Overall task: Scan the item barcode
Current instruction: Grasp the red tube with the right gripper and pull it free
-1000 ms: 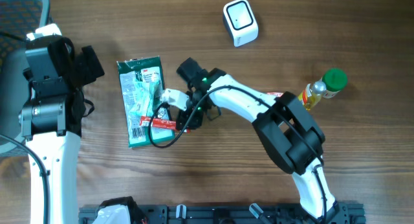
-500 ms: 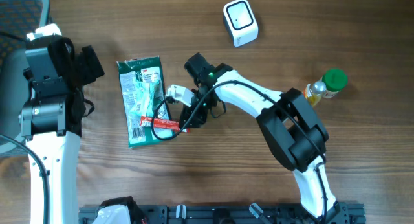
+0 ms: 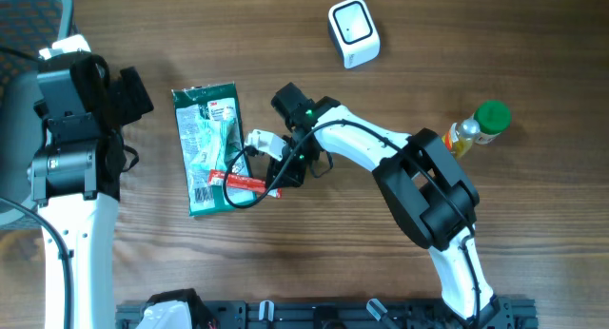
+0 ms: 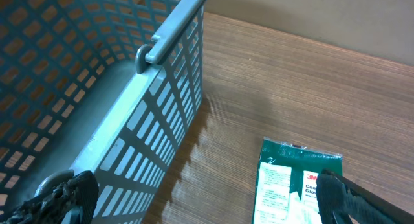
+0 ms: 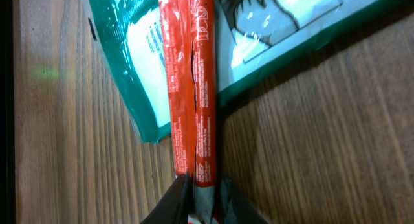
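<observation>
A long red stick packet [image 3: 244, 183] lies across the lower end of a green packet [image 3: 206, 148] on the wooden table. My right gripper [image 3: 278, 173] is shut on the red packet's right end. In the right wrist view the dark fingers [image 5: 174, 201] pinch the end of the red packet [image 5: 191, 88], which runs up over the green packet [image 5: 129, 68]. The white barcode scanner [image 3: 353, 32] stands at the back, apart from both. My left gripper [image 4: 207, 208] hangs open and empty at the left, with the green packet [image 4: 291, 185] below its right finger.
A blue-grey mesh basket [image 4: 97, 88] borders the table's left side, also in the overhead view's top left corner [image 3: 33, 15]. A bottle with a green cap [image 3: 483, 123] lies at the right. A black cable [image 3: 238, 201] loops beside the red packet.
My right gripper has closed its jaws on the red packet's end after shifting slightly to the right. The left arm has not moved.
</observation>
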{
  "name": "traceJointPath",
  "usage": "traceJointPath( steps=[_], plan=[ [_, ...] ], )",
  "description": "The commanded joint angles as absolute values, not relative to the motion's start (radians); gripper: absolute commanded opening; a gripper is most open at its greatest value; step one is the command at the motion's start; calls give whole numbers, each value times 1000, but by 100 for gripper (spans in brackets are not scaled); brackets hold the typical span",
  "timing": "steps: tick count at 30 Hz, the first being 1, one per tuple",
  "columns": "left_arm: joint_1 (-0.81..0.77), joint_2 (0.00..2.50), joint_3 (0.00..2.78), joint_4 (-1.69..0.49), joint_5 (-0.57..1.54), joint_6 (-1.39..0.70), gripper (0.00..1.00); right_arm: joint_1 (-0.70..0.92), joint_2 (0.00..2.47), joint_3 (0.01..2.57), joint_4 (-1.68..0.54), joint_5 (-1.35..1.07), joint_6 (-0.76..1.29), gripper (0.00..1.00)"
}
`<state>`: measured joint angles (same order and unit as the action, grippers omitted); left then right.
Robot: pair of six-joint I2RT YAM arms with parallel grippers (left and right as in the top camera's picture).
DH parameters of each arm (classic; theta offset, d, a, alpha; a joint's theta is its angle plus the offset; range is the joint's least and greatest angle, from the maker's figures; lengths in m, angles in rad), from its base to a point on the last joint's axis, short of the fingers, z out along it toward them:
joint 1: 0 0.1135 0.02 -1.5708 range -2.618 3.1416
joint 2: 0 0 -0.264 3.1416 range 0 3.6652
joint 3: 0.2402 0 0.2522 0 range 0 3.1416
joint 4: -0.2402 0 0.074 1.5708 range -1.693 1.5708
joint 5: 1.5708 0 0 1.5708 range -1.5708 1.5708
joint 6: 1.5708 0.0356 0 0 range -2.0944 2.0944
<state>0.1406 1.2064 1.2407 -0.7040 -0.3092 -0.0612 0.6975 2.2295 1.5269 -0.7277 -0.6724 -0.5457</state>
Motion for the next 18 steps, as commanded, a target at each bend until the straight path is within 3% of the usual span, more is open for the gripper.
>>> traceJointPath(
  steps=[1, 6, 10, 18],
  plan=[
    [146, 1207, 1245, -701, -304, -59, 100, 696, 2253, 1516, -720, -697, -546, 15],
    [146, 1207, 1245, -701, -304, -59, 100, 696, 2253, 1516, -718, -696, -547, 28],
    [146, 1207, 1245, -701, -304, -60, 100, 696, 2253, 1516, -716, -696, -546, 4],
    [146, 1207, 1245, -701, -304, -59, 100, 659, 2223, 1590, -783, -696, -407, 4]
  ],
)
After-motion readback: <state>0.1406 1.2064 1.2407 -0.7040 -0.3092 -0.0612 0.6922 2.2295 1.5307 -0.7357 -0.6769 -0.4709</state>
